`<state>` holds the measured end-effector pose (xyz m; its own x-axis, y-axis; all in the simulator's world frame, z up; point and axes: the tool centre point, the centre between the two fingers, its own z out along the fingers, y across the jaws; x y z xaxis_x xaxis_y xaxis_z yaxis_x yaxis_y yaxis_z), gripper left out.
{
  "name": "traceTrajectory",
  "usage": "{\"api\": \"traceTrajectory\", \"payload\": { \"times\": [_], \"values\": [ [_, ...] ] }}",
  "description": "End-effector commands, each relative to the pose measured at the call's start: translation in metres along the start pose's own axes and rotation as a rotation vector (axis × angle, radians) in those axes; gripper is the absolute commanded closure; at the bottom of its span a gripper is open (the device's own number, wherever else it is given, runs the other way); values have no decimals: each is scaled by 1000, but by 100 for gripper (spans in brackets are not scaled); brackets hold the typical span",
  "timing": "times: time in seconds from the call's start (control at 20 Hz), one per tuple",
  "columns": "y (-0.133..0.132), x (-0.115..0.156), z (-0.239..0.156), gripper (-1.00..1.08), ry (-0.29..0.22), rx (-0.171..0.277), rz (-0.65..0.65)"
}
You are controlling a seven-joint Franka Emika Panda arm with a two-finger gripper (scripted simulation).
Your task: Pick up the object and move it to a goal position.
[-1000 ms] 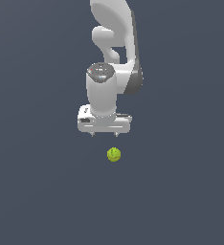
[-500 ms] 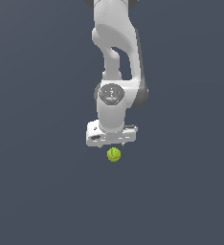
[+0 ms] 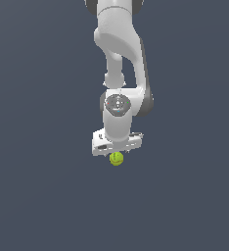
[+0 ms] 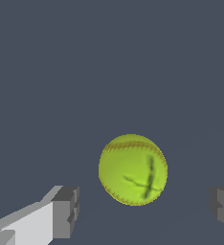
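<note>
White two-finger gripper [image 4: 145, 210] wide open, empty; small yellow-green red-stitched ball [image 4: 133, 169] between fingers; likely light, firm, rolls easily; pinch across widest middle.

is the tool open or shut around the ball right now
Open. In the wrist view the tool has a finger on each side of the ball, with clear gaps and no contact.

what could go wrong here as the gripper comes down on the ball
1. The ball is round and sits free between the open fingers, with gaps on both sides; an uneven close could nudge it and send it rolling.
2. In the wrist view it lies ahead of the finger pads rather than level with them, so closing now might pinch only its edge and squirt it out.
3. In the exterior view the gripper hides part of the ball, so depth is uncertain.
</note>
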<state>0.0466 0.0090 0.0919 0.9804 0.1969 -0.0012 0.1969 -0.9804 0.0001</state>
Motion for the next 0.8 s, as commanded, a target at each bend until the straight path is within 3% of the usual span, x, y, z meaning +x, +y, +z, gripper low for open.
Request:
{"api": "traceTrajectory", "payload": {
  "times": [0.0,0.75],
  "values": [
    [0,0,1,-92,0,0,0],
    [0,1,51,-92,1,0,-4]
  ]
}}
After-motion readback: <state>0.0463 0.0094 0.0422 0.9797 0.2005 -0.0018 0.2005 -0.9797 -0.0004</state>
